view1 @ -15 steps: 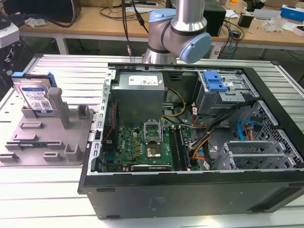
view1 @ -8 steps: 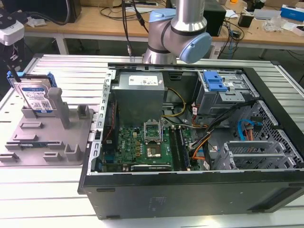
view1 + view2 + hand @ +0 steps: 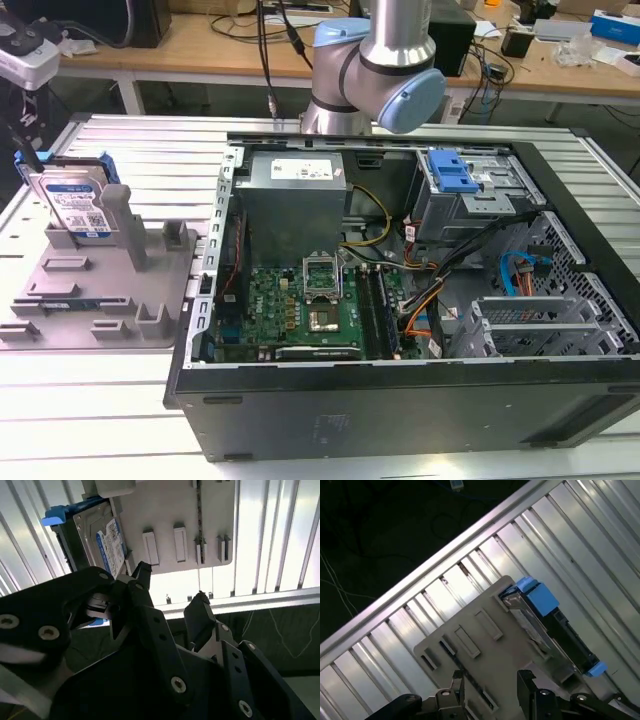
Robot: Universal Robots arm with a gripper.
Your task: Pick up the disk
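Second wrist view: gripper [image 3: 171, 582] wide, empty, near fixture [image 3: 170, 510] — disk [image 3: 102, 542] on edge in it. Exterior view adds computer case [image 3: 400, 410] beside fixture.

The disk [image 3: 73, 203] is seen in the upper left of the frame, at the exterior view's left. It is stood on edge and tilted slightly back, not laid flat. A silver-grey body is shown, with a white-and-blue label faced toward the camera and blue plastic rails on both sides. It is slotted against upright posts at the far corner of the grey fixture [image 3: 100, 300]. In the second wrist view the label side [image 3: 111, 544] is seen; in the first wrist view the disk [image 3: 567, 637] is seen edge-on.
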